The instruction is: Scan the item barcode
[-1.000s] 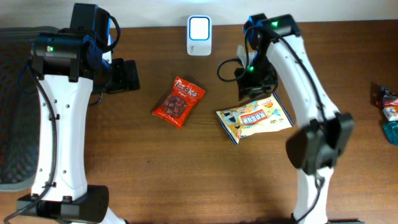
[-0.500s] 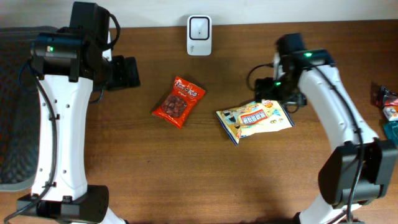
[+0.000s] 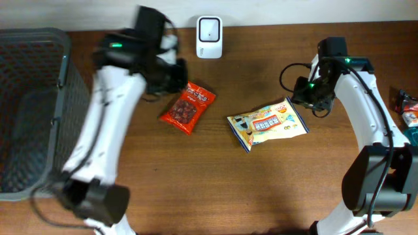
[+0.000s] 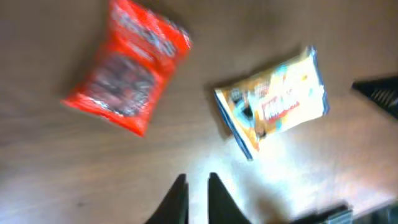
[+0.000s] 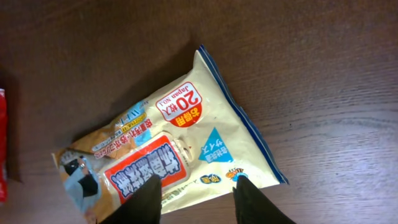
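yellow snack bag (image 3: 268,124) and red snack bag (image 3: 188,106) both lie flat on your counter (image 3: 196,183) near the scanner (image 3: 209,28), neither lifted nor scanned yet. your left claw (image 4: 196,180) is pinched shut, empty; right claw (image 5: 198,186) hangs parted over the yellow snack bag.

A dark brown wooden table (image 3: 196,189) with visible grain fills the overhead view, with a pale strip (image 3: 326,10) along its far edge. A dark mesh basket (image 3: 32,31) sits at its left end. In the left wrist view, light glares white off the wood.
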`<move>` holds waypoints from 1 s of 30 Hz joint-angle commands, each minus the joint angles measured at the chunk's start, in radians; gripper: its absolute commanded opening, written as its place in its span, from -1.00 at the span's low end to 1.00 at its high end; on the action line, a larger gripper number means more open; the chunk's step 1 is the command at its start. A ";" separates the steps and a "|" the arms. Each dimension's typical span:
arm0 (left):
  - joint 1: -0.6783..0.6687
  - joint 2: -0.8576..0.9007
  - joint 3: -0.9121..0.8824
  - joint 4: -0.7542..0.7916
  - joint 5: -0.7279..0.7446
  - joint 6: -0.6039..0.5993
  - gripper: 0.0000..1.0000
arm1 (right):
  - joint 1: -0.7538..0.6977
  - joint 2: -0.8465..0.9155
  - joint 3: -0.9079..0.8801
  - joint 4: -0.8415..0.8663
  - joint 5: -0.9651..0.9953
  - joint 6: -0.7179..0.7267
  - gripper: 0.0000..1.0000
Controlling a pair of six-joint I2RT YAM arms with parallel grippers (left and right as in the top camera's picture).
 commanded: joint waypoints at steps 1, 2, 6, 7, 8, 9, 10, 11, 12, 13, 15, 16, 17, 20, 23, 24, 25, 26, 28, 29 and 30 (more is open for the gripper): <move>-0.122 0.145 -0.084 0.130 0.172 0.013 -1.00 | -0.006 0.031 -0.039 0.018 -0.022 0.000 -0.47; -0.151 0.183 -0.084 0.170 0.195 0.013 -1.00 | -0.007 0.040 -0.060 0.027 -0.030 0.000 -0.68; -0.245 0.316 -0.084 0.350 0.222 0.009 -1.00 | -0.007 0.091 -0.105 0.072 -0.111 -0.019 -0.92; -0.251 0.333 -0.084 0.377 0.223 0.005 -1.00 | -0.008 0.094 -0.118 0.091 -0.118 -0.019 -0.92; -0.256 0.349 -0.084 0.411 0.222 0.006 -1.00 | -0.008 0.098 -0.134 0.116 -0.140 -0.020 -0.92; -0.257 0.365 -0.084 0.438 0.224 0.005 -1.00 | -0.007 0.100 -0.147 0.135 -0.164 -0.020 -0.92; -0.257 0.383 -0.084 0.450 0.226 -0.014 -1.00 | -0.006 0.101 -0.159 0.145 -0.173 -0.019 -0.92; -0.259 0.408 -0.084 0.441 0.227 -0.038 -1.00 | -0.006 0.101 -0.175 0.157 -0.172 -0.019 -0.92; -0.265 0.428 -0.084 0.429 0.242 -0.040 -1.00 | -0.007 0.101 -0.186 0.168 -0.172 -0.019 -0.92; -0.272 0.448 -0.084 0.416 0.254 -0.040 -1.00 | -0.007 0.101 -0.203 0.186 -0.168 -0.019 -0.92; -0.289 0.492 -0.084 0.374 0.233 -0.039 -1.00 | -0.007 0.106 -0.235 0.215 -0.133 -0.011 -0.92; -0.290 0.502 -0.084 0.333 0.163 -0.039 -1.00 | -0.007 0.111 -0.248 0.221 -0.094 -0.011 -0.92; -0.288 0.502 -0.084 0.302 0.101 -0.040 -1.00 | -0.007 0.116 -0.260 0.224 -0.042 -0.011 -0.92; -0.262 0.501 -0.057 0.185 -0.116 -0.040 -1.00 | -0.006 0.158 -0.297 0.229 0.072 0.062 -0.92; -0.210 0.496 0.090 0.034 -0.153 -0.039 -1.00 | -0.006 0.155 -0.286 0.209 0.021 0.100 -0.92; -0.190 0.496 0.179 -0.039 -0.138 -0.039 -1.00 | -0.006 0.155 -0.272 0.182 -0.009 0.100 -0.92; -0.175 0.496 0.294 -0.122 -0.028 -0.033 -1.00 | -0.006 0.155 -0.256 0.146 -0.043 0.100 -0.92; -0.174 0.496 0.347 -0.143 0.111 0.029 -1.00 | -0.006 0.155 -0.245 0.122 -0.064 0.100 -0.92; -0.192 0.496 0.371 -0.143 0.272 0.116 -1.00 | -0.006 0.155 -0.226 0.093 -0.114 0.097 -0.92; -0.204 0.499 0.360 -0.142 0.270 0.116 -1.00 | -0.006 0.155 -0.226 0.093 -0.121 0.096 -0.92; -0.234 0.515 0.331 -0.141 0.277 0.116 -1.00 | -0.006 0.155 -0.226 0.093 -0.121 0.096 -0.92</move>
